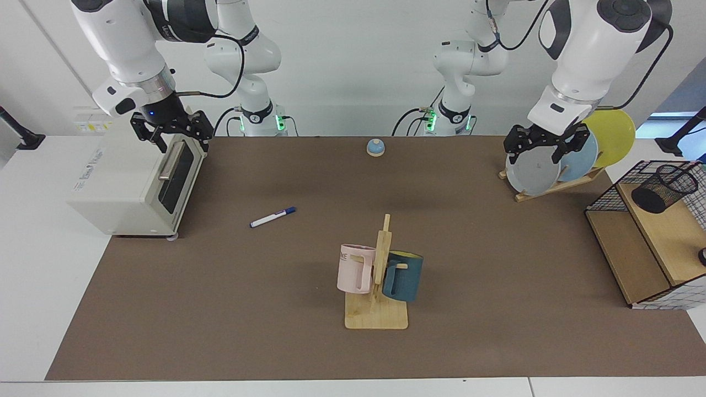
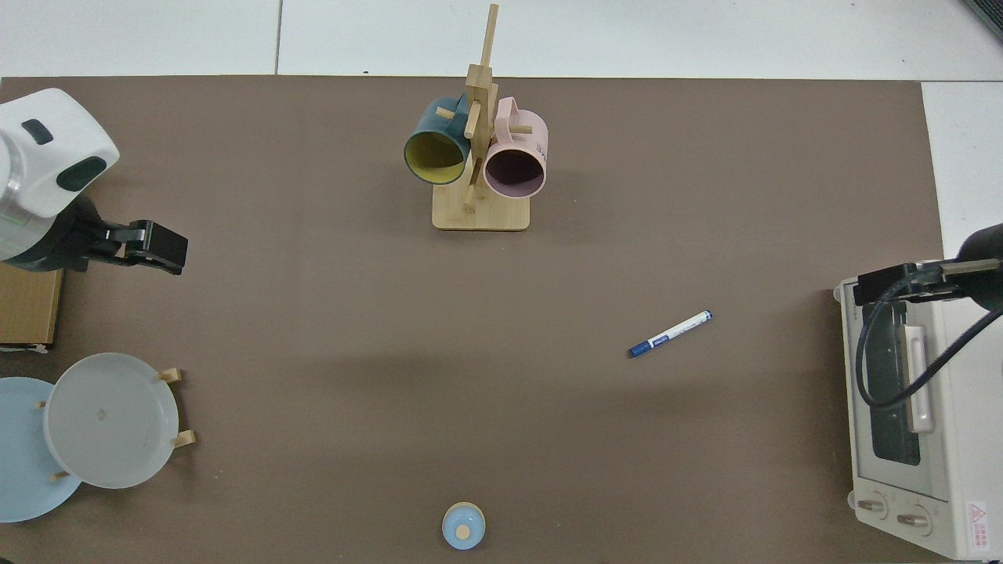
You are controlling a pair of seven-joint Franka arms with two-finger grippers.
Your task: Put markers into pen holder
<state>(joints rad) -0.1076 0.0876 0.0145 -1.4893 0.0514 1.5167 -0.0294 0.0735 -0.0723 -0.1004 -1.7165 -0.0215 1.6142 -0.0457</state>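
Black wire-mesh cylindrical pen holder: seen in facing view only; outside top view.
Black wire-grid basket with wooden shelves: cut by right edge.
Yellow round plate: partly behind left arm.
Pale blue round plate: cut by left edge.
White toaster oven: clipped at right edge.
Marker label print: too small to read.

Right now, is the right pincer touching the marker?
Apart. In the facing view the right pincer hangs by the toaster oven, while the marker lies alone on bare mat.
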